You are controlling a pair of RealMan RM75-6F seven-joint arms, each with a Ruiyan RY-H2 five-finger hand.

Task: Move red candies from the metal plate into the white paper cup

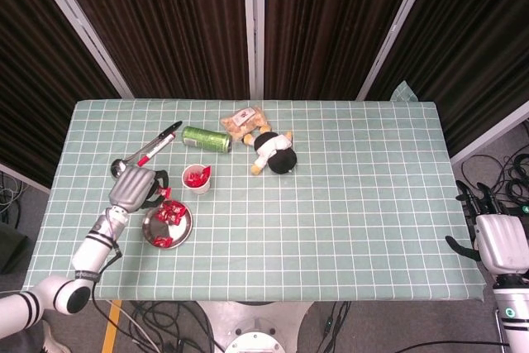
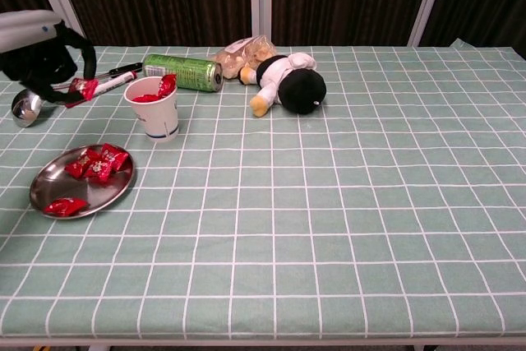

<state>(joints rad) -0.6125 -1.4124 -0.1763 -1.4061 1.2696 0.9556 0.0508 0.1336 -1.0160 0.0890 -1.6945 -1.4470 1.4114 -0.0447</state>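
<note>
A round metal plate [image 1: 157,228] [image 2: 57,191] near the table's front left holds several red candies [image 1: 171,214] [image 2: 97,162]. Just behind it stands the white paper cup [image 1: 197,179] [image 2: 154,112], with red candies inside. My left hand [image 1: 134,186] [image 2: 43,51] hovers above the table, left of the cup and behind the plate, and pinches one red candy [image 1: 164,193] [image 2: 81,88] in its fingertips. My right hand [image 1: 498,242] rests off the table's right front corner, fingers apart and holding nothing; the chest view does not show it.
Behind the cup lie a metal spoon [image 2: 25,104] with a black handle, a red marker [image 1: 154,150], a green can [image 1: 206,139] [image 2: 182,71], a snack bag [image 1: 243,121] and a plush toy [image 1: 276,153] [image 2: 294,82].
</note>
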